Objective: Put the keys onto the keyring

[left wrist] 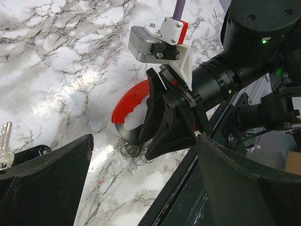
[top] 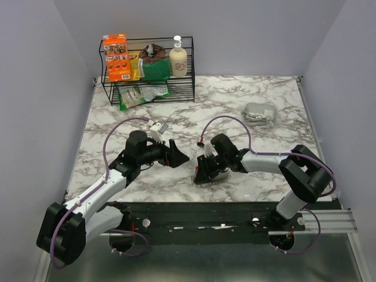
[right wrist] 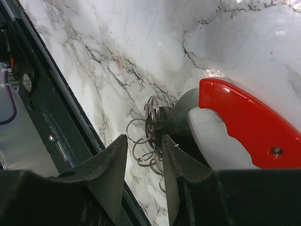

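Observation:
The keyring (right wrist: 249,122) lies flat near the table's front edge, red curved side up, with several small wire rings (right wrist: 143,143) at its dark gray end. My right gripper (right wrist: 142,141) is over that end, its jaws narrowed with a gap and the wire rings loose between them. The same keyring (left wrist: 131,106) shows in the left wrist view, partly under the right gripper's fingers (left wrist: 164,127). My left gripper (top: 176,155) stands wide open just left of it, holding nothing. A silver key of the keys (left wrist: 5,134) shows at the left edge, by my left finger.
A black wire rack (top: 147,70) with packets and a pump bottle stands at the back left. A gray pouch (top: 258,113) lies at the back right. The black base rail (top: 223,214) runs along the near table edge, close to the keyring.

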Controlling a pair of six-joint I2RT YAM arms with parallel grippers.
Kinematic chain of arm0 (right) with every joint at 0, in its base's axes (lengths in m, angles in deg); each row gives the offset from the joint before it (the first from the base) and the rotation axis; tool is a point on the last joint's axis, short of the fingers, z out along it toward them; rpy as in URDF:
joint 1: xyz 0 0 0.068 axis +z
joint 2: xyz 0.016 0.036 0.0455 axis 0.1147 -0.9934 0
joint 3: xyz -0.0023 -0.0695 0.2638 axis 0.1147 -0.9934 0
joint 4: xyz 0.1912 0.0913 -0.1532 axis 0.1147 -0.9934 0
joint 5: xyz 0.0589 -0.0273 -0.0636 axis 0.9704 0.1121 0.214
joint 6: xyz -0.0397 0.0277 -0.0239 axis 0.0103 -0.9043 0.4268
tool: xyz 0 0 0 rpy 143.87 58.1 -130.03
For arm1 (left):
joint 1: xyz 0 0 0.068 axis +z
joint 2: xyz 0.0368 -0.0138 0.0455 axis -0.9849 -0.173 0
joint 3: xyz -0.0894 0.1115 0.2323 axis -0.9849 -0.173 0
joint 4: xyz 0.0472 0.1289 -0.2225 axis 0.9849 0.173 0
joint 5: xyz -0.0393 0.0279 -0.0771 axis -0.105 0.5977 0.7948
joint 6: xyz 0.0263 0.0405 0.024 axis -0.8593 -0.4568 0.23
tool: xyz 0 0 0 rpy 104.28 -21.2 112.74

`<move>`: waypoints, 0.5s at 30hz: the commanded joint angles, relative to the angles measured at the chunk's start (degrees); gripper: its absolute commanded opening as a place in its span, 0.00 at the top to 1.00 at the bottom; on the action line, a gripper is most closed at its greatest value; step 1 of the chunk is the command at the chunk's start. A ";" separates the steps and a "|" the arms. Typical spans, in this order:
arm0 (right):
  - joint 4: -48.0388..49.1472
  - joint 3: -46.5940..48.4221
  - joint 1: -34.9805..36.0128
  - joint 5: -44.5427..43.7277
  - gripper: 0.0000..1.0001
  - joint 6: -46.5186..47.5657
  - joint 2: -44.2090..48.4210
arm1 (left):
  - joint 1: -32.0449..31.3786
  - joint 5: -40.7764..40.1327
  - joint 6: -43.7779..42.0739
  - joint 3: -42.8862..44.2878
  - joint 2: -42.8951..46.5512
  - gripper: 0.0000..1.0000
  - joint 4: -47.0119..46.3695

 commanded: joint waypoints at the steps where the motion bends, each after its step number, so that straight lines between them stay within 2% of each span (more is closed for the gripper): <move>1: -1.41 1.46 0.51 -1.82 0.57 -1.63 -1.58 | 0.36 0.84 -0.29 -0.21 1.99 0.01 -0.46; 13: -0.88 3.31 0.95 -2.52 0.62 -2.51 -4.13 | 0.36 0.40 -0.38 -0.39 1.37 0.01 -0.99; 15: -0.88 3.74 1.04 -2.35 0.66 -2.60 -4.48 | 0.36 0.49 -0.38 -0.39 1.37 0.01 -0.99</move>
